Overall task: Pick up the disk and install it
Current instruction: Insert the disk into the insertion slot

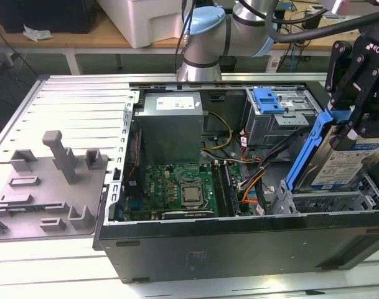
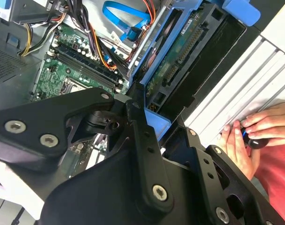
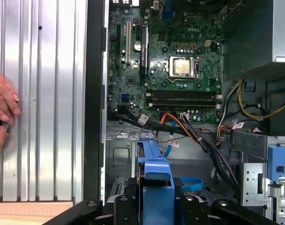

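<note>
**A:** Starting at the exterior view's left, the grey fixture plate point(image 1: 46, 180) lies on the counter point(image 1: 71, 99), right beside the work. Next comes the open case point(image 1: 239, 246), with its motherboard point(image 1: 177, 187) exposed.

**B:** And the disk point(image 1: 351, 163)?

**A:** It's at the exterior view's right, tilted above the drive cage point(image 1: 326, 202). The hand point(image 1: 350, 121) pinches its blue carrier by the upper end.

**B:** What worries you?

**A:** The tilt, mostly. I'd judge a corner could catch the cage's rim and jam. The cables point(image 1: 254, 180) beside the cage could get trapped underneath. A grip on one end may also let the drive pivot.
</note>
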`<state>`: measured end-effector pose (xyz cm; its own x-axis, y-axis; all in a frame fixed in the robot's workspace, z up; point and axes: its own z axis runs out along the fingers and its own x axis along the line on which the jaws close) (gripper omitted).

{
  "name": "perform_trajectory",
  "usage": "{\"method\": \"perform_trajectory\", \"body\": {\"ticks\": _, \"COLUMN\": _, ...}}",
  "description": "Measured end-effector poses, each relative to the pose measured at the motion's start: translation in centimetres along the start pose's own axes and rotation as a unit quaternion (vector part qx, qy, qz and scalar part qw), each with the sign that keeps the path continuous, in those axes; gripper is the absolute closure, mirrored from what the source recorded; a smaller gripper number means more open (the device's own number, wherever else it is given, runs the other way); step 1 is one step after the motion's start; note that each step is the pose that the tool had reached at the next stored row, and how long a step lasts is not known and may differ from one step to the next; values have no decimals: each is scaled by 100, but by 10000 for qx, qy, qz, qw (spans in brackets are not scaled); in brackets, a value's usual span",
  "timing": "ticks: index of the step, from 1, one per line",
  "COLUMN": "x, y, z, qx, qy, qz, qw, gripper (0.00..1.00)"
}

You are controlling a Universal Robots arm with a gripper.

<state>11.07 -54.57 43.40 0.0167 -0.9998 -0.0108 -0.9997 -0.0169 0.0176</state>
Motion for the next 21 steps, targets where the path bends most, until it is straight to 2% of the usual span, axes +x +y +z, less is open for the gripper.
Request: {"method": "perform_trajectory", "body": {"ticks": 21, "x": 2, "y": -2, "z": 100, "qx": 0, "qy": 0, "qz": 3, "qw": 10000, "gripper": 63}}
